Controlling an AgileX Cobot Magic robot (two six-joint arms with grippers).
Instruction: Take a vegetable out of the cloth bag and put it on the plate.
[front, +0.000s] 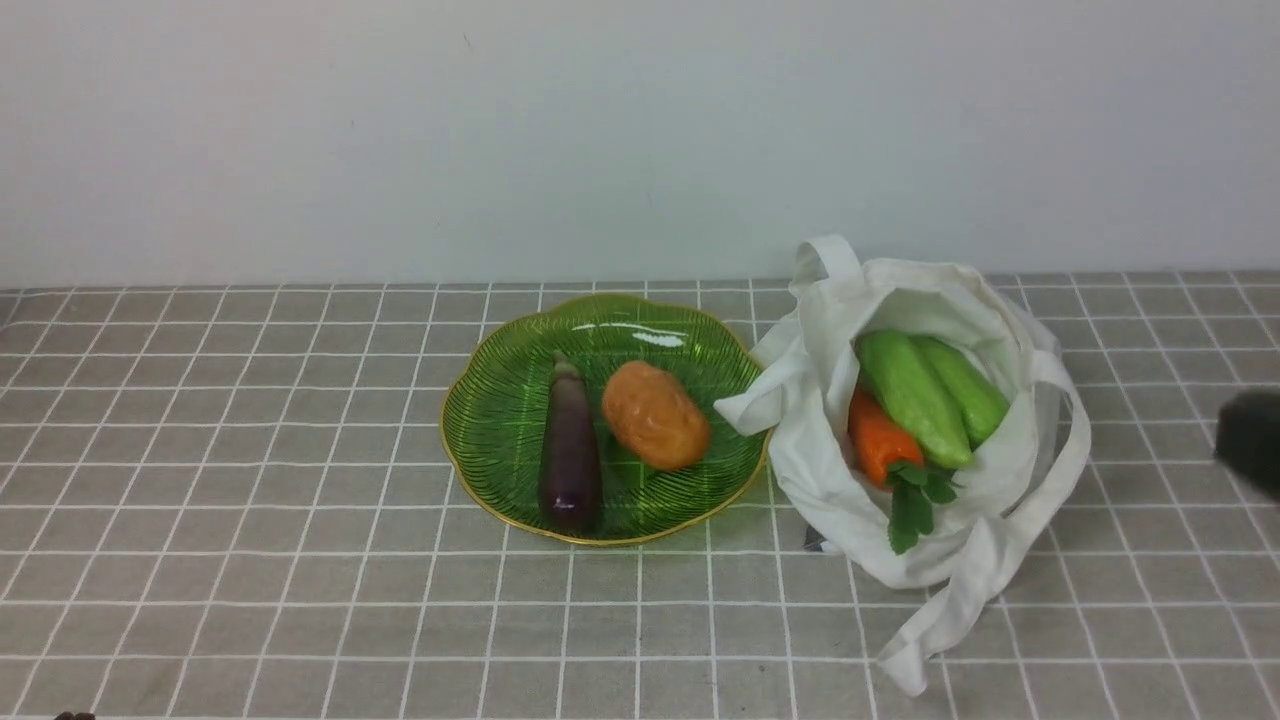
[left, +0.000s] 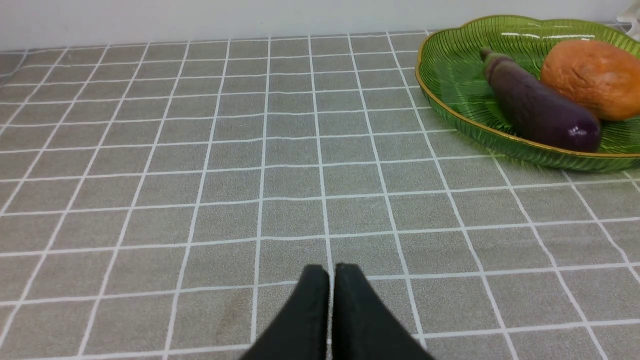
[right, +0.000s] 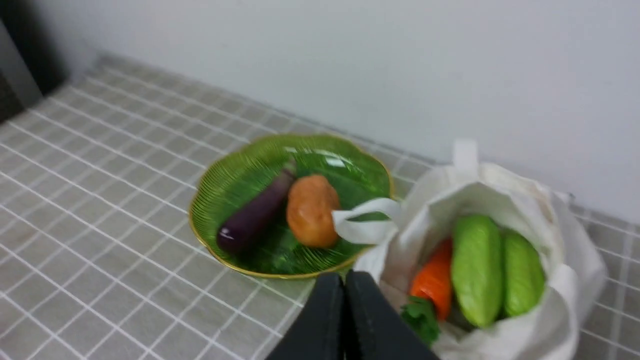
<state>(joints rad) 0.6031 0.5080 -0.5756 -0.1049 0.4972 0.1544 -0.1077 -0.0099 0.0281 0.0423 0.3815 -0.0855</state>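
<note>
Two veggies are on the green glass plate (front: 500, 400): a dark purple eggplant (front: 570, 450) and, just beside it on the right, a brownish-orange potato (front: 655, 415). The white cloth bag (front: 1000, 520) is slumped right next to the plate on its right side, with one handle flopped over the gold rim. Its mouth gapes open, and inside you can see two pale green cucumbers (front: 910, 395) side by side. An orange carrot (front: 878, 435) is tucked against them, and its leafy green top (front: 915, 500) pokes out at the opening.

The left gripper (left: 331, 270) sits low over the grey checked tablecloth (left: 150, 175), well left of the plate, fingers pressed together with nothing in them. The right gripper (right: 344, 277) is pinched closed and empty too. In the front view its arm is only a dark blur at the right edge, past the bag.
</note>
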